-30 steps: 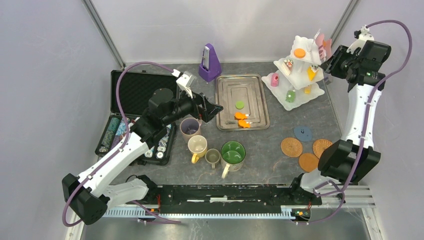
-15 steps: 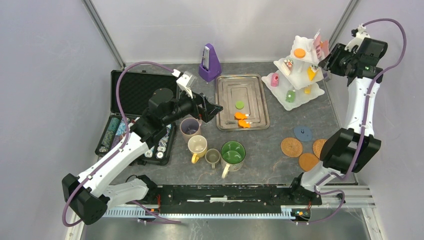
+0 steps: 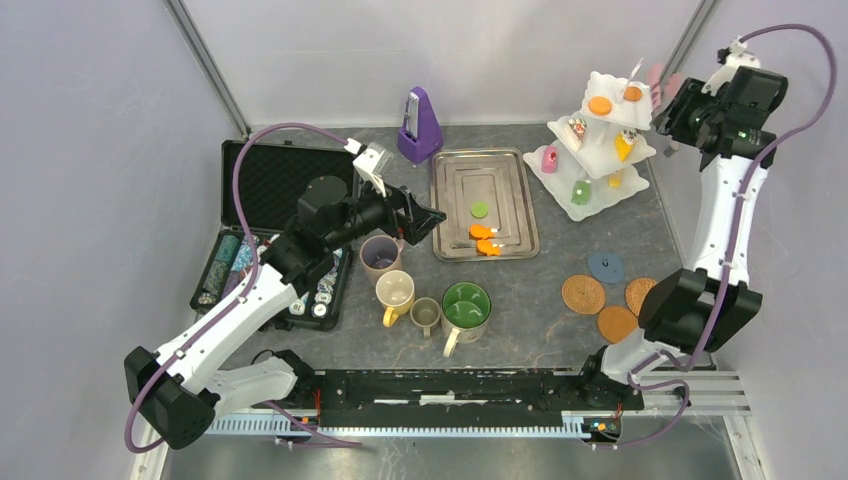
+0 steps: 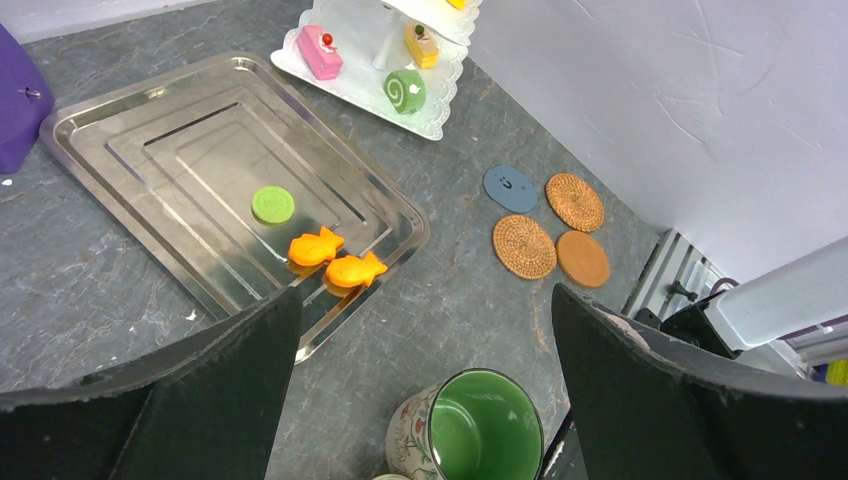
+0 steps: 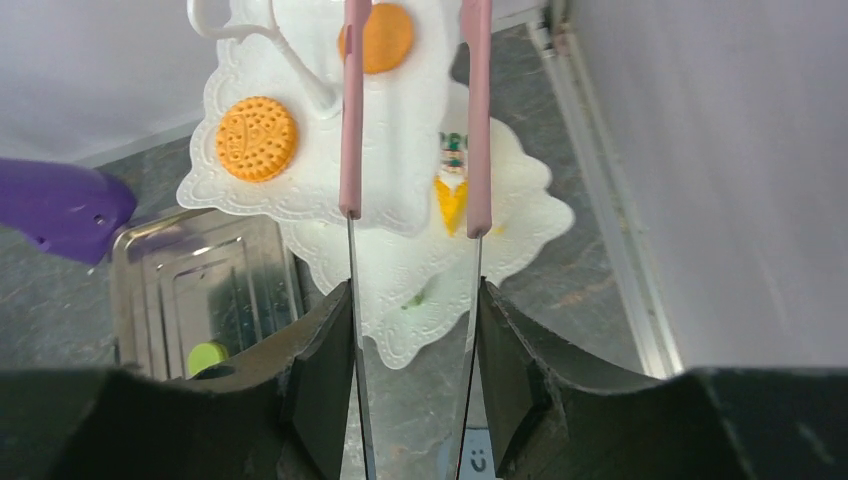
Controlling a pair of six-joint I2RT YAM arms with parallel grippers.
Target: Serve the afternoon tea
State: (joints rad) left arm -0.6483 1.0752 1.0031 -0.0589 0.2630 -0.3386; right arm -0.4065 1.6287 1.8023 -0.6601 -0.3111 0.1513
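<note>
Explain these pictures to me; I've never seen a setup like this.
These are two robot arms bolted to a table's near edge. One picture looks down from above; the other two come from cameras on each wrist. On the table: a metal tray with two orange fish pastries and a green one, four mugs, coasters, a purple metronome, an open case, and a white tiered stand carrying toy cakes. The left fingers stand open and empty near the mugs. The right fingers hold pink-tipped tongs, empty, above the stand.
</note>
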